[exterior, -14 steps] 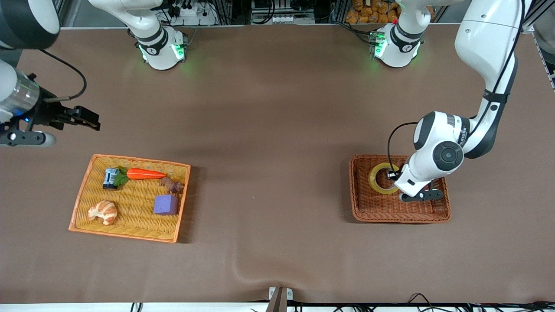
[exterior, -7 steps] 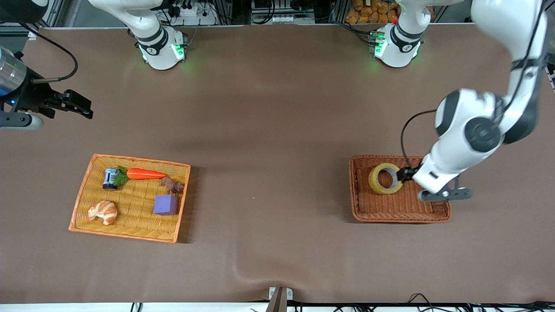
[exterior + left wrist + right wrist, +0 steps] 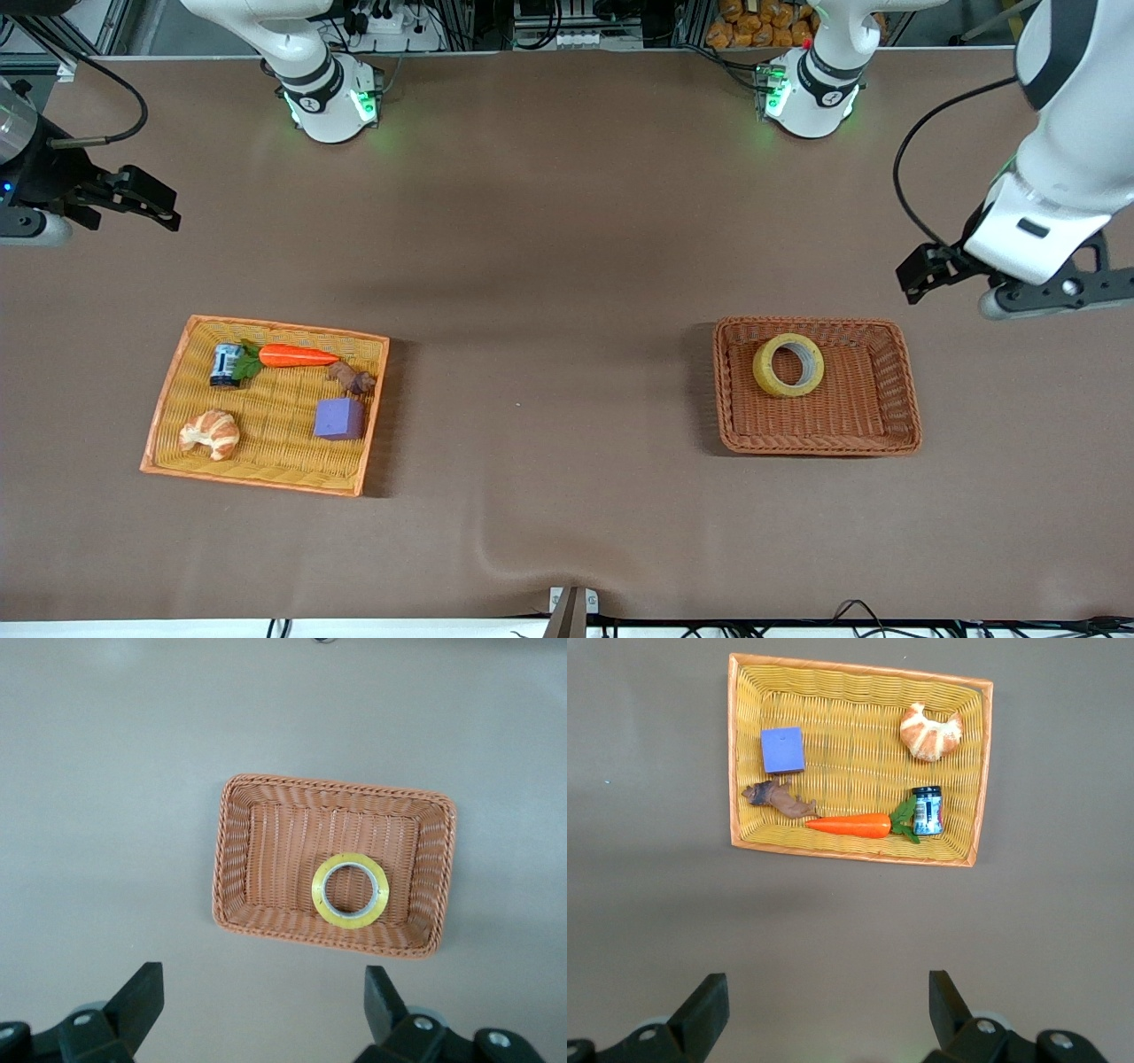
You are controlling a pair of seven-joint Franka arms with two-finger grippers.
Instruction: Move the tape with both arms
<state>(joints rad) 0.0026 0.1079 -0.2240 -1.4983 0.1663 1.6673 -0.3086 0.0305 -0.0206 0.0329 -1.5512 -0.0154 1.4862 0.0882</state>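
Note:
The tape (image 3: 788, 364), a yellowish ring with a grey core, lies flat in the brown wicker basket (image 3: 897, 390) toward the left arm's end of the table. It also shows in the left wrist view (image 3: 350, 890), in the basket (image 3: 235, 850). My left gripper (image 3: 921, 273) is open and empty, raised over bare table beside the basket. My right gripper (image 3: 142, 206) is open and empty, raised over bare table at the right arm's end.
An orange wicker tray (image 3: 168, 399) toward the right arm's end holds a carrot (image 3: 297, 356), a small jar (image 3: 225, 364), a croissant (image 3: 211, 433), a purple cube (image 3: 338, 418) and a brown figure (image 3: 352, 379). The right wrist view shows this tray (image 3: 979, 771).
My left gripper has let go of the tape, lifted out of the brown basket and drawn back toward its base. My right gripper has drawn back a little too.

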